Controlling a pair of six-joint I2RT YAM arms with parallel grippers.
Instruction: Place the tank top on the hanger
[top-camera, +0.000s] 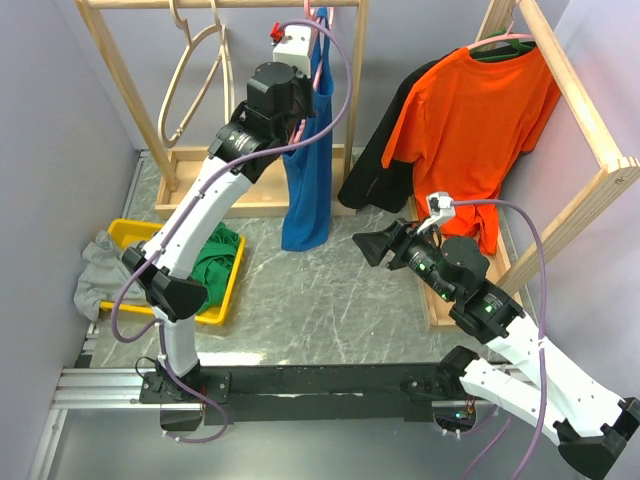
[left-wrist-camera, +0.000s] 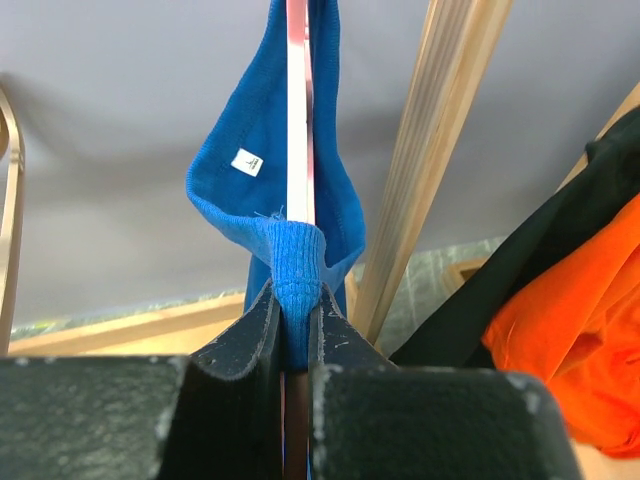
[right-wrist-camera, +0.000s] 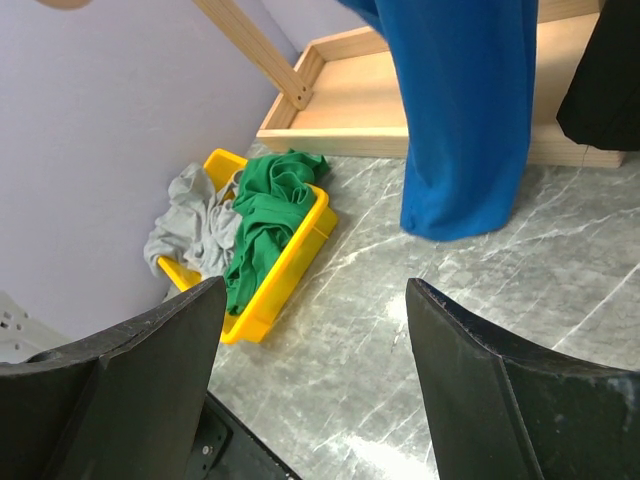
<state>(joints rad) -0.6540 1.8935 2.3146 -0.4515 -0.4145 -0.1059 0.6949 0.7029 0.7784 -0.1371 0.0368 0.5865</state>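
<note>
Camera above: the royal-blue sleeveless fabric tank top (top-camera: 305, 190) hangs, long axis vertical, from the raised left tool (top-camera: 308, 42). Left wrist: that tool pinches its strap beside the thin pink plastic hanger (left-wrist-camera: 298, 120). Right wrist: right tool (right-wrist-camera: 315, 290), spread, faces the hem.

Looks like a robotics lab: 2 arms (top-camera: 195, 225) bolted to a rail (top-camera: 320, 383), bare partition walls (top-camera: 60, 120), wooden clothes racks (top-camera: 116, 72).
</note>
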